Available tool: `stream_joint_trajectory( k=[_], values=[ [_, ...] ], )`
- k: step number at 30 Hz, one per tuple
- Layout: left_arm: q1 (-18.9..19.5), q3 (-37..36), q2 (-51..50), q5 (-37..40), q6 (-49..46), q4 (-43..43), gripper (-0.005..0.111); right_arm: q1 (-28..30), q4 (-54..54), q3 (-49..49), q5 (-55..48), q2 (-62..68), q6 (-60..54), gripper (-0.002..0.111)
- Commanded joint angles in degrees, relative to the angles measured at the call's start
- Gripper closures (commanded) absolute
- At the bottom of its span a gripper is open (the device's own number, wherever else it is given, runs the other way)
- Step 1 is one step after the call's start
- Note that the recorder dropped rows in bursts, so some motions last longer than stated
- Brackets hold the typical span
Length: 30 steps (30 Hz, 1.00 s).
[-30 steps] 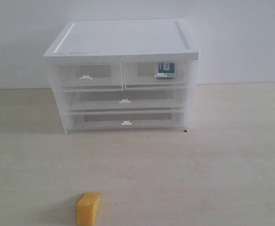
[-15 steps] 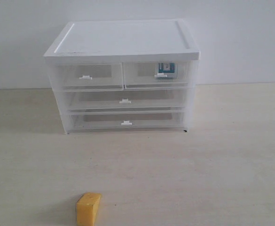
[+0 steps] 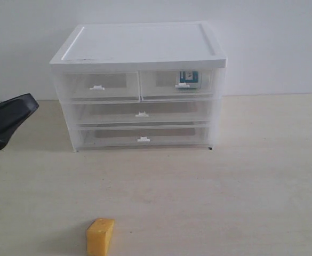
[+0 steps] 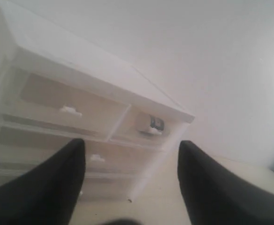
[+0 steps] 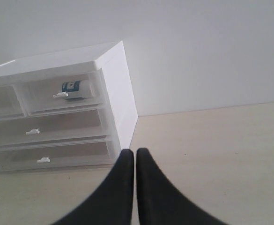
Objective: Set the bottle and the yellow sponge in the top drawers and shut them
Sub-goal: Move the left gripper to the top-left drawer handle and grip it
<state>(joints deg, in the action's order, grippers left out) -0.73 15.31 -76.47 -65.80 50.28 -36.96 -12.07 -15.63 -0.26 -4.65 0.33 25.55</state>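
So this looks about half done to me. The bottle (image 3: 188, 79) is already inside the right drawer (image 3: 178, 85) of the 2 top drawers (right as the exterior view shows it). You can see its teal label through the clear front, just behind the little white handle. That drawer looks pushed in flush with the cabinet (image 3: 140, 45), so I'd call that half finished. The left drawer (image 3: 100, 87) looks shut too and, as far as I can tell through the plastic, has nothing in it. The sponge (image 3: 100, 236) is sitting out on the table (image 3: 262, 176), well in front of the cabinet and apart from everything, with nothing touching it. So what's left, by my guess: grab the sponge, pull the left drawer open, drop it in, push it closed. The left gripper (image 4: 132, 142) shows at the left edge of the exterior view, up near the cabinet's side and well away from the sponge, with its fingers partly open and nothing between them. The right gripper (image 5: 134, 151) isn't in the exterior view at all. Its wrist view shows the 2 fingers pressed together, holding nothing, pointed toward the cabinet's right corner.
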Motion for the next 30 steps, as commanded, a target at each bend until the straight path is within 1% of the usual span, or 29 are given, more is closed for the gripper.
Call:
stream_joint_trajectory(
  k=[1,5,8,10,14,17,20,21,23,26,30],
  values=[
    [0.06,2.68,-7.81,-4.16,1.49,-1.03,0.051,0.13,0.01,0.26,0.56,-0.33,-0.48,0.108],
    [0.06,5.29,-14.16,-4.16,6.75,-2.31,0.051,0.13,0.01,0.26,0.56,-0.33,-0.48,0.108],
    [-0.27,7.18,-17.86,-4.16,12.59,-2.48,0.051,0.13,0.01,0.26,0.56,-0.33,-0.48,0.108],
    [-1.01,8.82,-19.96,-4.16,15.55,-2.48,0.051,0.13,0.01,0.26,0.56,-0.33,-0.48,0.108],
    [-3.98,12.99,-23.66,-4.16,21.18,-2.14,0.052,0.13,0.01,0.26,0.56,-0.33,-0.48,0.108],
    [-5.35,15.69,-25.74,-4.16,24.84,1.05,0.057,0.13,0.01,0.26,0.56,-0.33,-0.48,0.108],
    [-5.74,17.62,-27.77,-4.16,29.39,4.28,0.069,0.13,0.01,0.26,0.56,-0.33,-0.48,0.108],
    [-5.74,18.35,-28.52,-4.16,30.71,4.67,0.074,0.13,0.01,0.26,0.56,-0.33,-0.48,0.108],
    [-5.74,19.73,-29.95,-4.16,33.85,4.96,0.081,0.13,0.01,0.26,0.56,-0.33,-0.48,0.108],
    [-5.74,22.24,-32.44,-4.16,38.14,4.59,0.082,0.13,0.29,0.26,0.56,-0.33,-0.48,0.108],
    [-5.74,25.49,-35.14,-4.16,40.49,3.16,0.082,0.13,0.3,0.26,0.68,-0.33,-0.48,0.108]
  ],
)
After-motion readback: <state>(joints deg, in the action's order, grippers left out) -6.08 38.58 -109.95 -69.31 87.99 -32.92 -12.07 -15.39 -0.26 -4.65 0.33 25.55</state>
